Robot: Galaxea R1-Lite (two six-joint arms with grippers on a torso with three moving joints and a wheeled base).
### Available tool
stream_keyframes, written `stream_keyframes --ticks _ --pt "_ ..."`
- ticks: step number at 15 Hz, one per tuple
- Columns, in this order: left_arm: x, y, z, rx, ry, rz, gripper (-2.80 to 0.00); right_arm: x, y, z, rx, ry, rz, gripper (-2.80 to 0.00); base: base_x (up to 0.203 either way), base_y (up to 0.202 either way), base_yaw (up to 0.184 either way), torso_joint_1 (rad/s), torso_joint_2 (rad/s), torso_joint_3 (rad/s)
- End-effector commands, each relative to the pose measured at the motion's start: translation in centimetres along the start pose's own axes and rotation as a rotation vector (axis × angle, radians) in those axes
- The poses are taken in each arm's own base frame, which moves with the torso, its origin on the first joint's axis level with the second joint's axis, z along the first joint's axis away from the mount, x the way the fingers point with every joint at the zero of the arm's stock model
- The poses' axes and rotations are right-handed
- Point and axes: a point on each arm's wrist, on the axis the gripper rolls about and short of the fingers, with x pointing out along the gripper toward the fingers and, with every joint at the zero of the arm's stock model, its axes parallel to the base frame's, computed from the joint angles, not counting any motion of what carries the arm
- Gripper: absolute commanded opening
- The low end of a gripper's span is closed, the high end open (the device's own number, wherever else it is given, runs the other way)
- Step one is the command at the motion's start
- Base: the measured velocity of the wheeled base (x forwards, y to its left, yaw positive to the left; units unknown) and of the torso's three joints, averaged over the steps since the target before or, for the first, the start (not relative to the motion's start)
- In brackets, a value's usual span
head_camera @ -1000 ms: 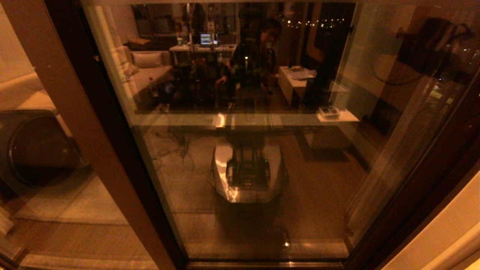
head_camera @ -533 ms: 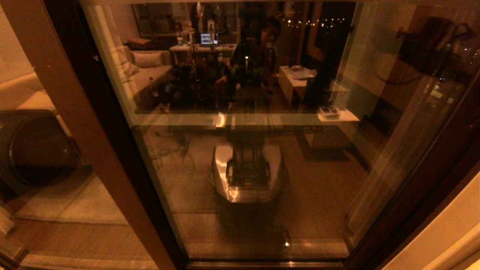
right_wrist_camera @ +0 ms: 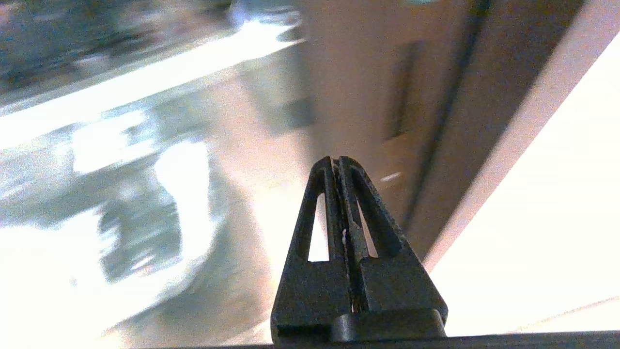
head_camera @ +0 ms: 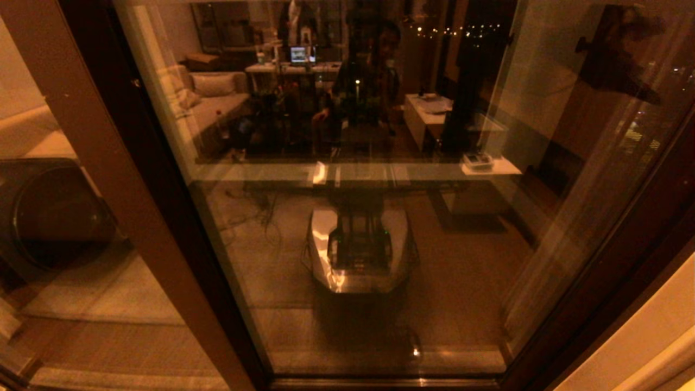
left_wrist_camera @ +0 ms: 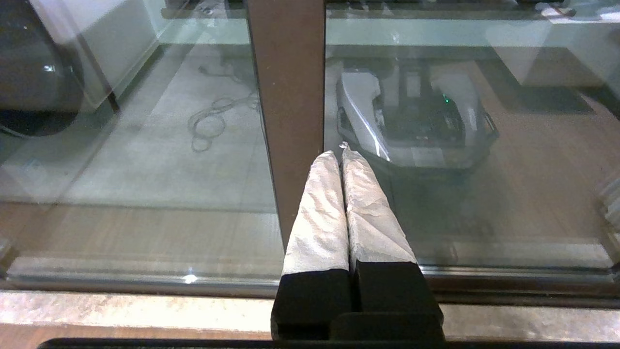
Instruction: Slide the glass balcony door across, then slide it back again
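Fingers wrapped in pale cloth belong to the left gripper (left_wrist_camera: 342, 154), pressed together with nothing between them, low in the centre of the left wrist view and pointing at a plain reddish-brown post (left_wrist_camera: 286, 97) between two panes. The black right gripper (right_wrist_camera: 336, 160) is likewise pressed together and empty, sitting at bottom centre of the right wrist view and aimed toward a wide brown stile (right_wrist_camera: 387, 97) with a dark recessed handle slot (right_wrist_camera: 402, 87); I cannot tell whether it touches anything. Beyond them, the tall reflective glass balcony door in its reddish-brown frame (head_camera: 358, 217) fills the middle and right of the head view. On the left of that frame runs the slanting brown post (head_camera: 98, 163). Mirrored in the pane at centre is the robot's white base (head_camera: 358, 255), and farther up, a dim room.
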Motion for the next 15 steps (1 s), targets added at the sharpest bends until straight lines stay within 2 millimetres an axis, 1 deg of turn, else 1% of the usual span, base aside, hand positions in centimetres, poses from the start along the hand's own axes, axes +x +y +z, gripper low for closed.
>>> stream_keyframes --ticks 1,3,5,6,8,10,11,12,15 --pt "0.0 0.0 0.0 0.0 0.0 0.0 -2.8 -4.9 1.1 1.0 -0.01 -0.044 0.154 -2.8 0.0 0.0 0.0 0.0 0.0 0.0" --pt "0.0 0.0 0.0 0.0 -0.001 -0.001 -2.8 -7.2 2.6 0.1 -0.008 -0.007 0.341 -2.8 0.0 0.0 0.0 0.0 0.0 0.0" --pt "0.0 0.0 0.0 0.0 0.0 0.0 -2.8 -10.0 4.7 -0.8 0.012 0.011 0.535 -2.8 0.0 0.0 0.0 0.0 0.0 0.0" --pt "0.0 0.0 0.0 0.0 0.0 -0.001 -2.8 -12.0 5.6 -1.1 0.024 0.007 0.631 -2.8 0.0 0.0 0.0 0.0 0.0 0.0" --pt "0.0 0.0 0.0 0.0 0.0 -0.001 -2.8 -16.2 6.1 -2.2 0.025 -0.006 0.818 -2.8 0.0 0.0 0.0 0.0 0.0 0.0" --pt "0.0 0.0 0.0 0.0 0.0 -0.001 -2.8 -20.5 5.5 -3.4 0.018 -0.024 0.916 -2.8 0.0 0.0 0.0 0.0 0.0 0.0" --pt "0.0 0.0 0.0 0.0 0.0 0.0 -2.8 -22.5 4.8 -4.1 0.02 -0.021 0.912 -2.8 0.0 0.0 0.0 0.0 0.0 0.0" --pt "0.0 0.0 0.0 0.0 0.0 0.0 -2.8 -24.7 4.0 -5.1 0.023 -0.02 0.869 -2.8 0.0 0.0 0.0 0.0 0.0 0.0" --pt "0.0 0.0 0.0 0.0 0.0 0.0 -2.8 -31.0 1.3 -8.9 -0.023 -0.064 0.73 -2.8 0.0 0.0 0.0 0.0 0.0 0.0"
